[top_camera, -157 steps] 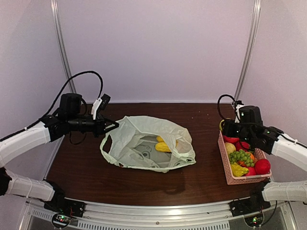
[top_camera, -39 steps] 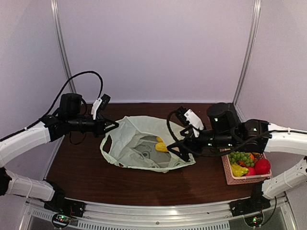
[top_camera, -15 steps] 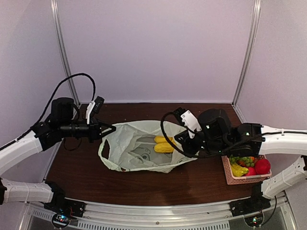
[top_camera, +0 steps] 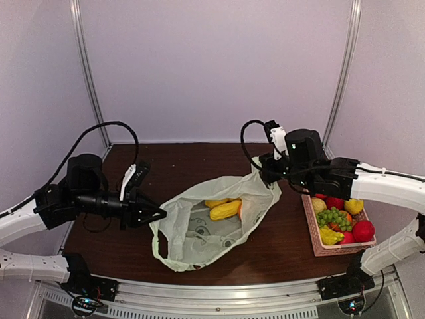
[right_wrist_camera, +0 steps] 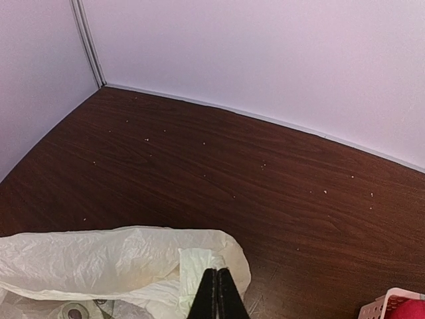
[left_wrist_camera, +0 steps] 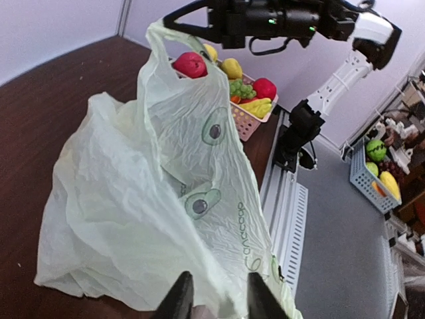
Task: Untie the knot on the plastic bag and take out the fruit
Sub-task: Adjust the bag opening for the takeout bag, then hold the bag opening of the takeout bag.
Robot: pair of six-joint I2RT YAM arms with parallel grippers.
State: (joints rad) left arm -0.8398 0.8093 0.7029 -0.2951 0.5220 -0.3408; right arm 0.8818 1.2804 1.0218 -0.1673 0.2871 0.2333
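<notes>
The pale green plastic bag lies slantwise on the table, its mouth gaping. My right gripper is shut on the bag's far right handle and holds it up off the table. In the right wrist view the shut fingers pinch a fold of the bag. Yellow fruit lies inside the bag. My left gripper sits at the bag's near left edge. Its fingers stand slightly apart, with bag plastic lying between them. The knot does not show in any view.
A pink slatted basket with grapes, red and yellow fruit stands at the right edge, also seen as the basket in the left wrist view. Bare brown table stretches behind the bag to the white back wall.
My right gripper has lifted the bag's handle up and back to the right, swinging the bag slantwise. My left arm has come nearer, and its jaws have parted a little.
</notes>
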